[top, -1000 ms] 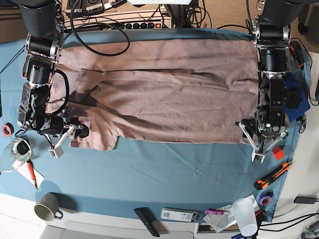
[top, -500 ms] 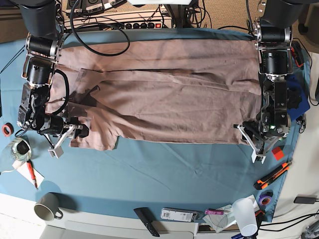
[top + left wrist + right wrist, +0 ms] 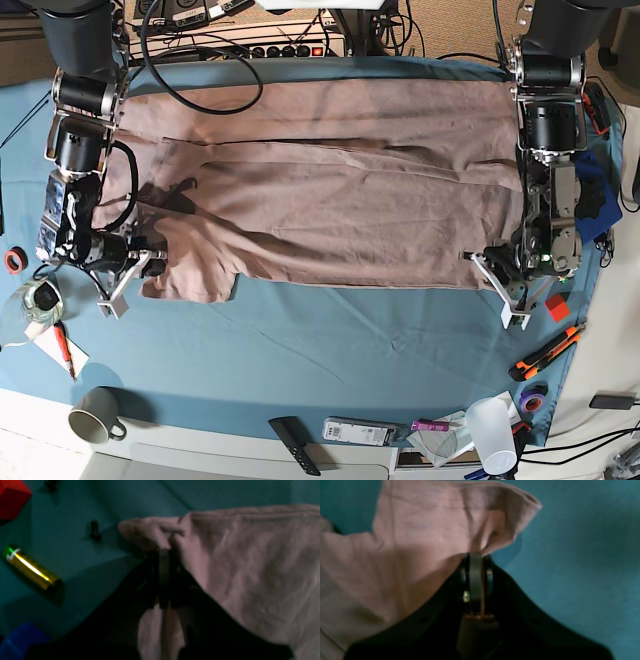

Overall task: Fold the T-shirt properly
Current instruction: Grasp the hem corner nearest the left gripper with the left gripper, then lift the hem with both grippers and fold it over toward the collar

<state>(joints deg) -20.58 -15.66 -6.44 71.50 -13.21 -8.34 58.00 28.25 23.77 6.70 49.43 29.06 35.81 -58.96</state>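
Two pinches on the T-shirt [image 3: 330,215], spread across the blue tablecloth [image 3: 300,350]: one from the left gripper [image 3: 163,553], one from the right gripper [image 3: 481,556], fingers clamped on cloth near opposite ends of the near edge. Probably light, soft, floppy, so best to grab both layers at the corners and lift evenly. Can't tell how many layers got caught; neckline not identifiable, wrist views dark and blurry.

Mug [image 3: 97,415] left, tape roll [image 3: 532,400] right; T-shirt [image 3: 330,215] behind both, on cloth [image 3: 330,345].
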